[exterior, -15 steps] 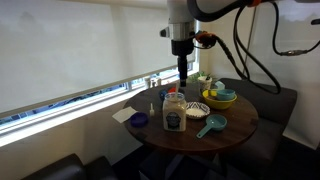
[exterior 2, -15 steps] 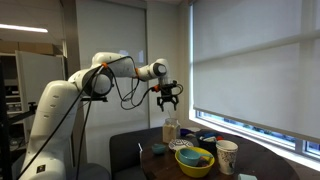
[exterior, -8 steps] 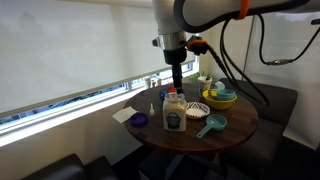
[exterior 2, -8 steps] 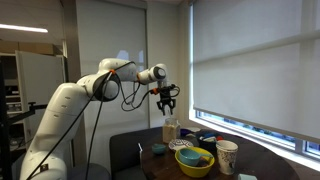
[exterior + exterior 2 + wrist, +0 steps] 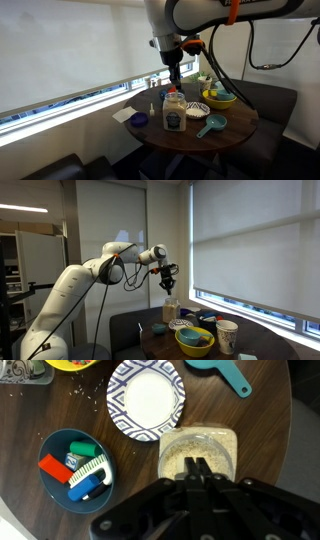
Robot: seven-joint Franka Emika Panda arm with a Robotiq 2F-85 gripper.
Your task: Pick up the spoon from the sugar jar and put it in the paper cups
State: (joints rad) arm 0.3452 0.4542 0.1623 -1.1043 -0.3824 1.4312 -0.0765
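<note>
The sugar jar (image 5: 174,113) stands on the round table, a tall clear jar of white granules with a dark label. It also shows in an exterior view (image 5: 170,311). From the wrist its open mouth (image 5: 200,455) lies straight below. My gripper (image 5: 196,464) hangs just above that mouth with its two dark fingers nearly together, and it appears in both exterior views (image 5: 175,78) (image 5: 169,283). The pale spoon shows faintly in the jar's mouth, right at the fingertips; I cannot make out whether its handle is between them. A pale paper cup (image 5: 227,336) stands at the table's near edge.
A patterned bowl (image 5: 147,398), a blue bowl of small items (image 5: 78,468) and a teal scoop (image 5: 225,372) surround the jar. A yellow bowl (image 5: 220,97), a slim bottle (image 5: 152,108) and a blue lid (image 5: 138,120) also sit on the dark table (image 5: 236,126).
The jaws have gone from wide open to nearly shut. The arm has come down a little and still hangs over the jar's mouth.
</note>
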